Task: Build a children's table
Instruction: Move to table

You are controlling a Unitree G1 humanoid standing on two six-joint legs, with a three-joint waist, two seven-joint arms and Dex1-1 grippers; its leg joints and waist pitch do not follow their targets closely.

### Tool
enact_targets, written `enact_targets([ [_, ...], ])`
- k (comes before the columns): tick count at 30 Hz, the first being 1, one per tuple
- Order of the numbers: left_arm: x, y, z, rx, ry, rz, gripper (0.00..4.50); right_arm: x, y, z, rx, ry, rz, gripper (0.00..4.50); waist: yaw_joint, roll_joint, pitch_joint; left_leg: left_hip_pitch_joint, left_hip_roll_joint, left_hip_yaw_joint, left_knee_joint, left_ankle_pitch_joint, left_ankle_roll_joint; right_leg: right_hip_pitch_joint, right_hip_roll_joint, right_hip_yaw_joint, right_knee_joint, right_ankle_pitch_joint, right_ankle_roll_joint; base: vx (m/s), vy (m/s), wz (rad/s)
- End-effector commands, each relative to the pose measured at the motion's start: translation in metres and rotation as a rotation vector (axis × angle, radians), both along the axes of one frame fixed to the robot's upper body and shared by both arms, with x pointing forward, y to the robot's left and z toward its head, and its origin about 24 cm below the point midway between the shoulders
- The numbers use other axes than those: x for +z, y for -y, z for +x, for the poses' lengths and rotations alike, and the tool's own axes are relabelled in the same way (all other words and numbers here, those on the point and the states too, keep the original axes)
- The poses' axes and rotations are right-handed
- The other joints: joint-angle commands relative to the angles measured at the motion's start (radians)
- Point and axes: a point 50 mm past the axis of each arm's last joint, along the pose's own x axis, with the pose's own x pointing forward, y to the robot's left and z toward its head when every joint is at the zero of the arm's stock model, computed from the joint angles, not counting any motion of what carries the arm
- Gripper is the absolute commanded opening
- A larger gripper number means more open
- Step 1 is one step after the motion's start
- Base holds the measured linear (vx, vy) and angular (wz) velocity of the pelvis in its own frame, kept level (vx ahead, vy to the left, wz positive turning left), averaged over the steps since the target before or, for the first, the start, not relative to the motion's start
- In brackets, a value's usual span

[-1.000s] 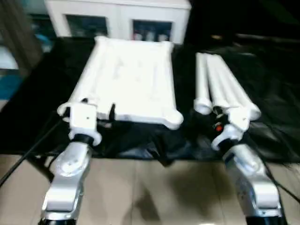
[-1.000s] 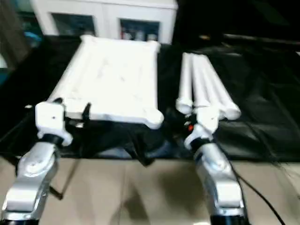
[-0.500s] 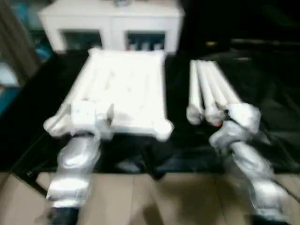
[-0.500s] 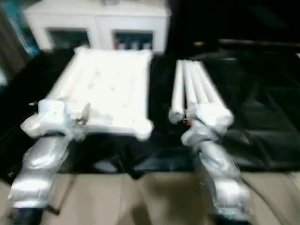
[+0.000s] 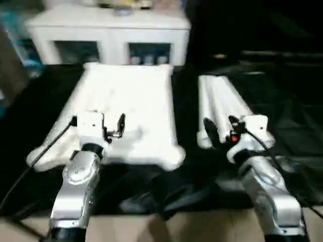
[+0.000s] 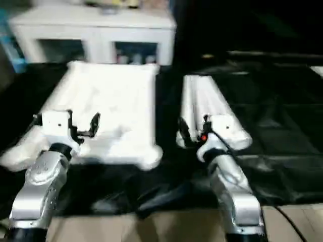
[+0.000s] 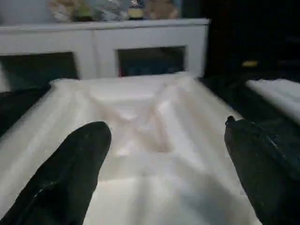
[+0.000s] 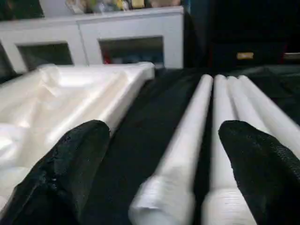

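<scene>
I am looking down over both silver forearms at a black sheet (image 5: pixel 282 136) that is covering the work surface. On it I am counting 1 tabletop (image 5: pixel 131 106) and 4 legs (image 5: pixel 222 103).

The tabletop is lying flat with its ribbed side up, sitting at about 10 o'clock from the middle of the head view, with its rounded corner sockets bulging out at the near corners. The 4 legs are lying side by side as 1 bundle at about 2 o'clock, close together and well apart from the tabletop, with a strip of black sheet running between them. Their thick ends are pointing toward me. In the right wrist view I am seeing those legs (image 8: pixel 220 122) running away from the camera, and 2 ribbed ends are showing closest.

I am seeing 2 grippers. The left gripper (image 5: pixel 98 123) is hovering over the near end of the tabletop with its 2 black fingers (image 7: pixel 70 173) spread wide and released, holding nothing; the tabletop's ribbing is showing in the gap between them. The right gripper (image 5: pixel 222 132) is hanging just at the near ends of the legs, its 2 fingers (image 8: pixel 262 168) also spread wide and released, gripping nothing.

At 12 o'clock, beyond the sheet, 1 white cabinet (image 5: pixel 111 35) is standing with 2 glass doors, and small items I cannot make out are sitting on top of it.
</scene>
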Motion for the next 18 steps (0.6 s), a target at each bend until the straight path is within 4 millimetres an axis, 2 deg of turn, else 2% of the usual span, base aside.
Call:
enact_targets([
  [1, 0.003, -0.009, -0.002, 0.031, 0.006, 0.017, 4.42, 0.002, -0.009, 0.002, 0.036, 0.003, 0.004, 4.25, 0.048, -0.018, -0.034, -0.093, 0.042, -0.017, 0.011, 0.034, -0.001, 0.119, -0.170, 0.130, -0.174, -0.461, -0.137, 0.140, -0.062, -0.03],
  [2, 0.001, -0.009, -0.004, 0.032, 0.003, 0.016, 4.42, 0.003, -0.009, 0.003, 0.040, 0.003, 0.007, 4.25, 0.049, -0.021, -0.032, -0.086, 0.052, -0.015, -0.005, 0.056, -0.011, 0.116, -0.159, 0.111, -0.179, -0.447, -0.185, 0.117, -0.028, 0.01],
  [3, 0.001, -0.009, -0.004, 0.032, 0.002, 0.016, 4.42, 0.003, -0.009, 0.004, 0.039, 0.002, 0.012, 4.25, 0.057, -0.001, -0.027, -0.073, 0.068, -0.007, -0.060, 0.095, -0.007, 0.111, -0.122, 0.069, -0.183, -0.432, -0.243, 0.117, -0.028, 0.01],
  [4, 0.001, -0.009, -0.004, 0.032, 0.001, 0.016, 4.42, 0.003, -0.009, 0.004, 0.038, 0.002, 0.017, 4.25, 0.060, 0.012, -0.032, -0.060, 0.084, -0.003, -0.099, 0.109, -0.001, 0.110, -0.104, 0.044, -0.181, -0.424, -0.248, 0.123, 0.035, 0.09],
  [5, 0.000, -0.008, -0.005, 0.031, -0.001, 0.018, 4.42, 0.004, -0.009, 0.006, 0.041, 0.003, 0.018, 4.25, 0.031, 0.065, -0.026, 0.009, 0.158, -0.048, -0.204, -0.062, 0.011, 0.063, -0.006, -0.039, -0.113, -0.309, -0.170, 0.141, 0.089, 0.09],
  [6, 0.000, -0.007, -0.004, 0.030, -0.001, 0.019, 4.42, 0.005, -0.008, 0.007, 0.044, 0.003, 0.016, 4.25, 0.016, 0.079, -0.034, 0.076, 0.192, -0.088, -0.217, -0.208, 0.024, 0.001, 0.013, -0.053, -0.044, -0.260, -0.156, 0.141, 0.089, 0.09],
  [7, 0.000, -0.006, -0.004, 0.029, -0.001, 0.020, 4.42, 0.005, -0.007, 0.007, 0.046, 0.004, 0.013, 4.25, 0.001, 0.073, -0.051, 0.121, 0.222, -0.138, -0.224, -0.279, 0.099, -0.031, 0.003, -0.052, 0.033, -0.149, -0.089, 0.166, 0.082, 0.08],
  [8, 0.000, -0.006, -0.004, 0.029, -0.001, 0.020, 4.42, 0.005, -0.007, 0.007, 0.046, 0.004, 0.013, 4.25, -0.003, 0.070, -0.058, 0.127, 0.220, -0.142, -0.215, -0.233, 0.153, -0.050, -0.002, -0.053, 0.045, -0.108, -0.045, 0.166, 0.059, 0.06],
  [9, 0.000, -0.004, -0.004, 0.023, 0.002, 0.024, 4.42, 0.005, -0.005, 0.007, 0.052, 0.005, 0.010, 4.25, 0.000, 0.060, -0.052, 0.121, 0.211, -0.129, -0.203, -0.128, 0.242, -0.079, -0.011, -0.052, 0.063, -0.060, 0.014, 0.166, 0.059, 0.06],
  [10, 0.000, -0.003, -0.004, 0.018, 0.003, 0.027, 4.42, 0.006, -0.004, 0.007, 0.060, 0.007, 0.012, 4.25, -0.002, 0.045, -0.053, 0.117, 0.198, -0.108, -0.197, 0.002, 0.318, -0.102, -0.018, -0.047, 0.067, -0.008, 0.050, 0.133, 0.046, 0.00],
  [11, 0.000, -0.002, -0.004, 0.014, 0.004, 0.028, 4.42, 0.006, -0.004, 0.007, 0.066, 0.009, 0.013, 4.25, 0.004, 0.038, -0.046, 0.097, 0.186, -0.082, -0.207, 0.017, 0.326, -0.096, -0.019, -0.046, 0.057, 0.018, 0.051, 0.109, 0.003, 0.03],
  [12, 0.000, -0.001, -0.005, 0.009, 0.006, 0.029, 4.42, 0.008, -0.004, 0.006, 0.105, 0.017, 0.027, 4.25, 0.007, -0.021, -0.045, 0.046, 0.109, 0.001, -0.185, -0.118, 0.230, -0.038, -0.067, 0.008, -0.077, 0.081, -0.006, 0.109, 0.003, 0.03],
  [13, 0.000, 0.000, -0.005, 0.007, 0.011, 0.031, 4.42, 0.010, -0.005, 0.005, 0.136, 0.020, 0.031, 4.25, 0.019, -0.062, -0.060, -0.019, 0.056, 0.023, -0.136, -0.137, 0.195, 0.043, -0.104, 0.064, -0.119, -0.014, -0.006, 0.072, -0.052, 0.03],
  [14, 0.002, 0.000, -0.006, 0.003, 0.026, 0.027, 4.42, 0.012, -0.007, 0.004, 0.179, 0.026, 0.031, 4.25, 0.058, -0.040, -0.044, -0.019, 0.033, 0.032, -0.069, -0.138, 0.137, 0.058, -0.183, 0.119, -0.169, -0.198, -0.061, 0.073, -0.056, 0.11],
  [15, 0.005, -0.001, -0.006, 0.000, 0.055, 0.014, 4.42, 0.014, -0.007, 0.003, 0.224, 0.029, 0.028, 4.25, 0.070, -0.048, -0.050, -0.054, 0.069, -0.001, -0.021, -0.023, 0.045, 0.096, -0.224, 0.147, -0.174, -0.282, -0.200, 0.073, -0.056, 0.11],
  [16, 0.007, -0.001, -0.006, 0.000, 0.072, 0.006, 4.42, 0.015, -0.007, 0.002, 0.254, 0.033, 0.015, 4.25, 0.076, -0.042, -0.049, -0.074, 0.078, -0.010, -0.027, 0.038, 0.012, 0.110, -0.218, 0.135, -0.158, -0.217, -0.247, 0.098, -0.019, 0.05],
  [17, 0.011, -0.003, -0.005, -0.001, 0.110, -0.010, 4.42, 0.016, -0.006, 0.001, 0.288, 0.034, 0.004, 4.25, 0.070, -0.024, -0.046, -0.064, 0.097, -0.005, -0.122, 0.228, -0.039, 0.071, -0.108, 0.055, -0.095, 0.138, -0.302, 0.090, 0.001, -0.05],
  [18, 0.015, -0.005, -0.002, -0.010, 0.141, -0.020, 4.42, 0.017, -0.005, 0.000, 0.322, 0.031, -0.003, 4.25, 0.067, -0.010, -0.051, -0.046, 0.113, -0.003, -0.155, 0.289, -0.017, 0.051, -0.071, 0.025, -0.073, 0.217, -0.278, 0.090, 0.001, -0.05],
])
